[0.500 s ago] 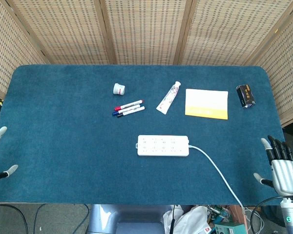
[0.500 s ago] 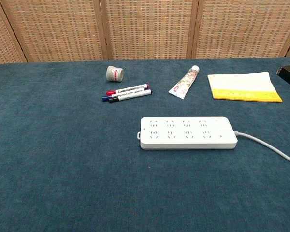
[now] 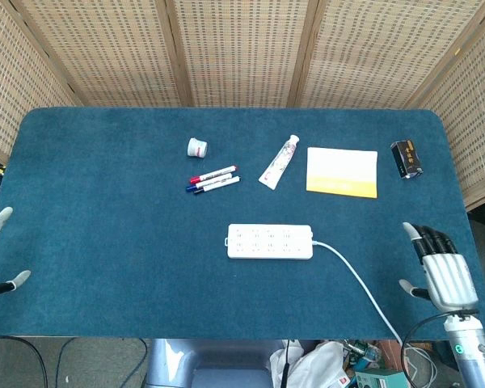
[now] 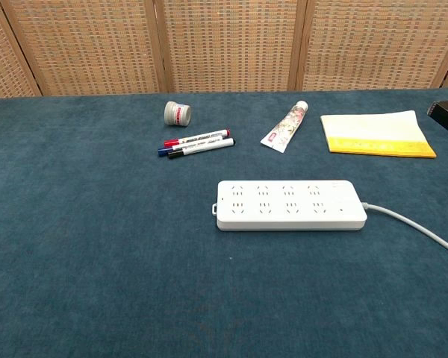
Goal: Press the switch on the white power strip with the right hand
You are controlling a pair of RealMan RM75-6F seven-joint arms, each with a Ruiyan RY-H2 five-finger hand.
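Markers (image 3: pixel 212 179), tube (image 3: pixel 279 162), probably pad (image 3: pixel 342 171) behind power strip (image 3: pixel 270 242).

**What lies on my worktop besides the job**

Before me the blue-carpeted worktop (image 3: pixel 105 202) carries a small white jar (image 3: pixel 196 147) toward the far side. Just nearer lie three markers (image 3: pixel 212 179) side by side (red, blue and black caps, as far as I can tell). Right of them a tube (image 3: pixel 279 162) rests at a slant, then a yellow-and-white booklet (image 3: pixel 342 171) lying flat, and a small dark box (image 3: pixel 406 158) near the right edge. A woven screen (image 3: pixel 242 48) stands behind.
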